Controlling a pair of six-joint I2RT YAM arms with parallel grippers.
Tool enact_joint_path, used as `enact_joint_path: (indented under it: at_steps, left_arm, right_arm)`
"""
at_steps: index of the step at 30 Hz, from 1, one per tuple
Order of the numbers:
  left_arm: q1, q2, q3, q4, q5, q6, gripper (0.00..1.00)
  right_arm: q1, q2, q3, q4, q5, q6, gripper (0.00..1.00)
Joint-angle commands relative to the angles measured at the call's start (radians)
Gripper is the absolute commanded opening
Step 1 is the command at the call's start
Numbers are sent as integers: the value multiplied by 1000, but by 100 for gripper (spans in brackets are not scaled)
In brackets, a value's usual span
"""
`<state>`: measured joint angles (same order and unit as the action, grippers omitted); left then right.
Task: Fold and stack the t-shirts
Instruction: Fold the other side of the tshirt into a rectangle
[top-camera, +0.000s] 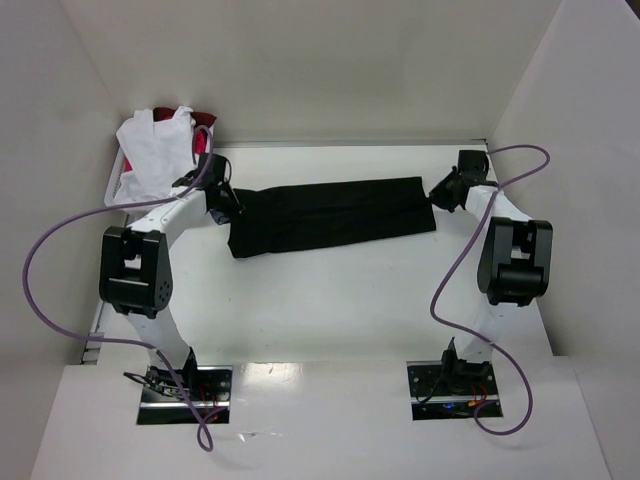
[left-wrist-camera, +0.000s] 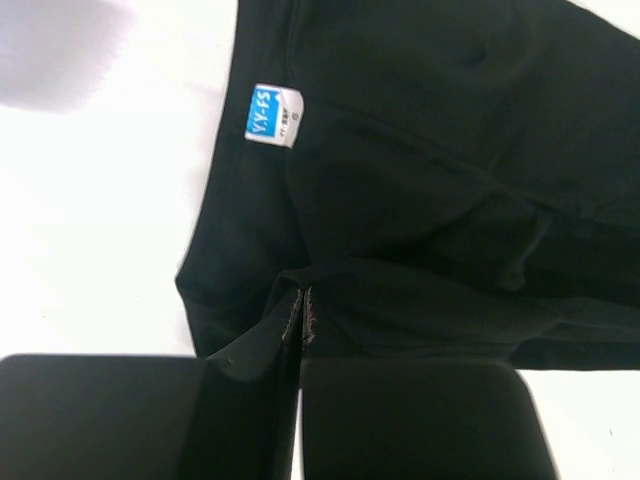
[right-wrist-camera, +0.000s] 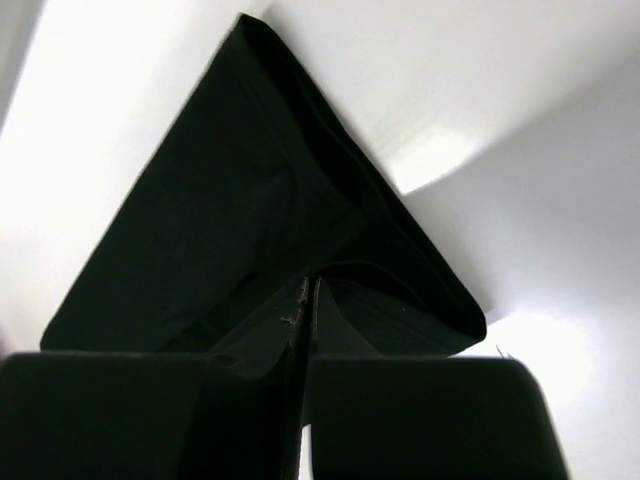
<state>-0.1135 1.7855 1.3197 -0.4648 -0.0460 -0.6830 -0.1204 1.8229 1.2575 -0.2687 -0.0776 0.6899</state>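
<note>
The folded black cloth t-shirt is pinched at its left end by the closed left gripper, at its right end by the closed right gripper.

Overhead view was evenly lit and sharp; the white table sat close to blown out, with shadows faint and soft. The black t-shirt read as a flat dark mass, folds barely visible. In the left wrist view the table was overexposed, with a grey shadow patch top left and the label slightly soft. The right wrist view had hard glare patches and the cloth crushed to black. Light probably came from above.
</note>
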Motion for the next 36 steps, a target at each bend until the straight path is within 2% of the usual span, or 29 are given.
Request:
enact_joint_path:
  at_steps: [1,15,35,36]
  left_arm:
    - [15,23,56,24,-11,22,0]
    - [44,129,151,34,34,49,0]
    - [44,255,268,23,24,106,0]
    - [44,255,268,23,24,106,5]
  right_arm:
    - [2,26,68,60,-1,-23,0]
    - [2,101,126,51,9,-23,0]
    - [2,226,218,91,-28,-13,0]
    - [2,227,218,91,-28,-13,1]
